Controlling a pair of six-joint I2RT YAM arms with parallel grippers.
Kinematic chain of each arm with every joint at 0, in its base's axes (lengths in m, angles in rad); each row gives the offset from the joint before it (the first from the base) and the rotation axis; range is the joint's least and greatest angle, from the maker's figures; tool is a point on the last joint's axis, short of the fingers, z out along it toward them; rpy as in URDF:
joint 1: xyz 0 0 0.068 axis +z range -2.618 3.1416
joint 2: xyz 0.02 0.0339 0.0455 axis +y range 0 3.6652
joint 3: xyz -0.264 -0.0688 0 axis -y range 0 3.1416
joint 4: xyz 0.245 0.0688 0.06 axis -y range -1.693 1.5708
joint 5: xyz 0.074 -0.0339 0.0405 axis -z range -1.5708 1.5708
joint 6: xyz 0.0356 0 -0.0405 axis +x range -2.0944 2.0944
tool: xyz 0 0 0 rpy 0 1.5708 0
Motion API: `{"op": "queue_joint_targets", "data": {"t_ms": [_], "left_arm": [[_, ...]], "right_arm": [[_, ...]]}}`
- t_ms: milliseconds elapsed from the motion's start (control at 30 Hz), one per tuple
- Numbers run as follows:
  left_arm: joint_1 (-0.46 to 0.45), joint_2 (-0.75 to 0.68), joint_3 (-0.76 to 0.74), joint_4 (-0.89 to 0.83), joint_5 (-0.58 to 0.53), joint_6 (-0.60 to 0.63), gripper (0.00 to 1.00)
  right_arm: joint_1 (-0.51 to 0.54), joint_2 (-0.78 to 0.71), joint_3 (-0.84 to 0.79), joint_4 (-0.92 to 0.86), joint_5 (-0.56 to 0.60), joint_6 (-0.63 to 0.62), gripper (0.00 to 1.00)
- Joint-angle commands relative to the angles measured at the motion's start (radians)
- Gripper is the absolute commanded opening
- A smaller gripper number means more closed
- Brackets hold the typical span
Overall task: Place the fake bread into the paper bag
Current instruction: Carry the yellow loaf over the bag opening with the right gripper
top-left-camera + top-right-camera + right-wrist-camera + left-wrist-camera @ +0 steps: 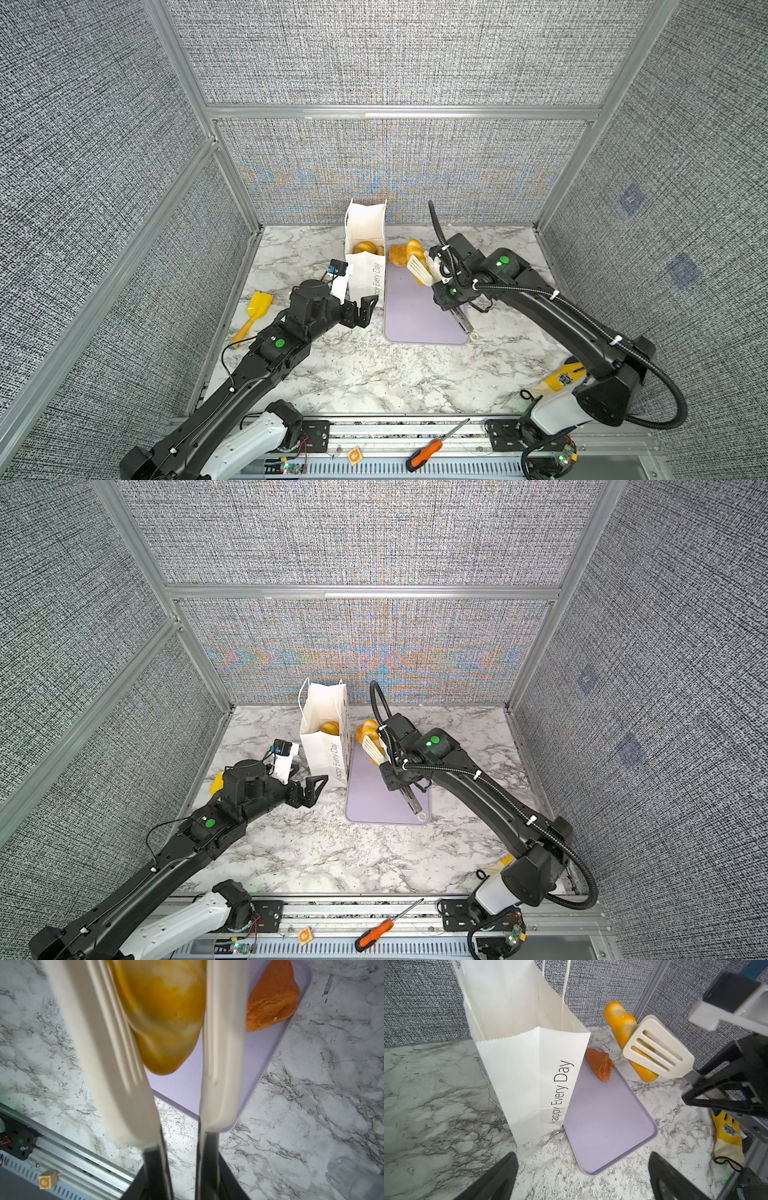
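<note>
While our left gripper (362,311) hangs open-jawed just in front of the paper bag (368,274), which holds some golden bread (365,247), our right gripper (449,297), right of the bag, clamps tongs (419,268) pinching one golden loaf (620,1022) aloft; one darker pastry (600,1065) lies unbagged on the tray (608,1122) beside the bag.

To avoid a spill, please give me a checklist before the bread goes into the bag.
1. Golden bread pinched between tongs: ok.
2. Right hand shut on tongs: ok.
3. Paper bag upright, mouth open: ok.
4. Bread over bag mouth: not ok, it hangs beside the bag, above lilac tray.
5. Left hand open, clear of the bag mouth: ok.
6. Room left inside bag: cannot tell.
</note>
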Motion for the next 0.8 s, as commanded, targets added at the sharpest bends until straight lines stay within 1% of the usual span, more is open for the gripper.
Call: {"op": "queue_joint_targets", "data": {"t_ms": [0,233,333,400,567,667,767], "left_arm": [[0.000,-0.004,0.025,-0.044,-0.041,0.028,0.99],[0.001,-0.003,0.095,-0.106,-0.054,0.060,0.99],[0.004,-0.007,0.116,-0.125,-0.068,0.062,0.99],[0.007,-0.013,0.129,-0.139,-0.099,0.049,0.99],[0.021,-0.033,0.160,-0.172,-0.123,0.068,0.99],[0.046,-0.034,0.180,-0.196,-0.130,0.073,0.99],[0.096,-0.036,0.187,-0.194,-0.111,0.077,0.99]], "right_arm": [[0.018,-0.021,0.027,0.013,-0.005,0.010,0.36],[0.086,-0.016,0.117,0.021,-0.004,0.010,0.36],[0.115,0.007,0.163,0.030,0.002,0.009,0.36],[0.135,0.022,0.183,0.055,0.000,0.001,0.36],[0.170,0.081,0.258,0.083,-0.020,-0.014,0.36],[0.186,0.121,0.307,0.104,-0.028,-0.022,0.36],[0.191,0.164,0.341,0.148,-0.049,-0.026,0.36]]}}
